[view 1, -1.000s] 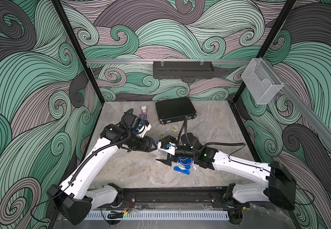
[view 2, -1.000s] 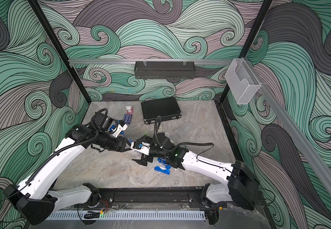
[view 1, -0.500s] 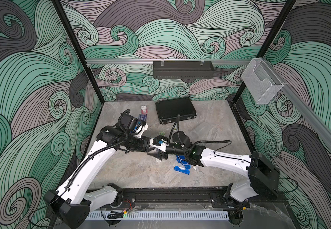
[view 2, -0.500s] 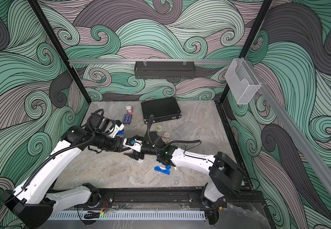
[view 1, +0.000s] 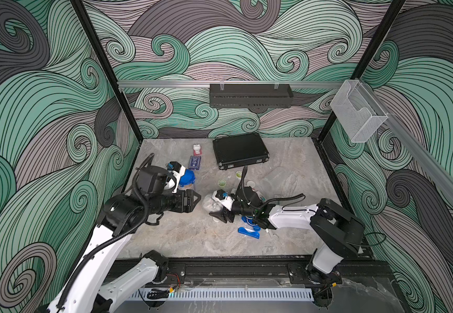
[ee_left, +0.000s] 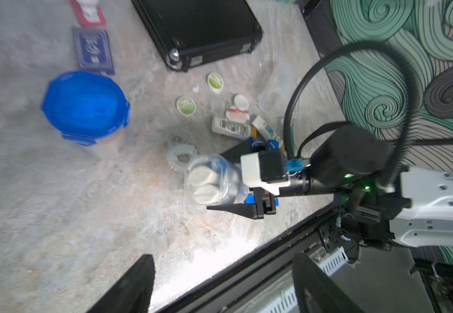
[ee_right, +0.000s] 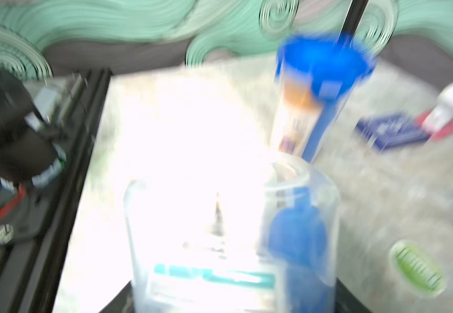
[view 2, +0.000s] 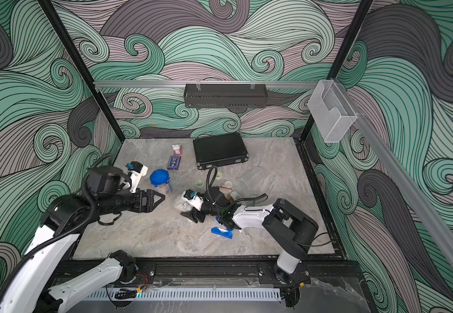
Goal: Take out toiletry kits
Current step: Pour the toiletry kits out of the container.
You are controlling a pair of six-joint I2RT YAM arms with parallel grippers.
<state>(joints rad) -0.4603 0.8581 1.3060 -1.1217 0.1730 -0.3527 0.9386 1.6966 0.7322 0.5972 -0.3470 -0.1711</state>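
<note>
In both top views my right gripper (view 1: 216, 208) (view 2: 188, 208) is shut on a clear lidless tumbler (view 1: 209, 203) (view 2: 181, 203) lying on its side, with white bottles and a blue item inside. The left wrist view shows that tumbler (ee_left: 210, 180) between the right gripper's two black fingers. In the blurred right wrist view the tumbler (ee_right: 233, 230) fills the space between the jaws. My left gripper (view 1: 196, 199) (ee_left: 225, 287) hangs open and empty just left of it. A second tumbler with a blue lid (view 1: 186, 178) (view 2: 160, 178) (ee_left: 84, 105) stands upright behind the left gripper.
A black briefcase (view 1: 240, 150) lies at the back, with a dark-blue card box (view 1: 194, 162) left of it. Loose bottles and tubes (ee_left: 230, 127), two green round lids (ee_left: 186, 106), a white coil (ee_left: 180, 157) and a blue piece (view 1: 248, 233) lie around the right arm.
The right gripper reached in and shut on the clear tumbler. The left gripper opened, let go of it and drew back to the left.
</note>
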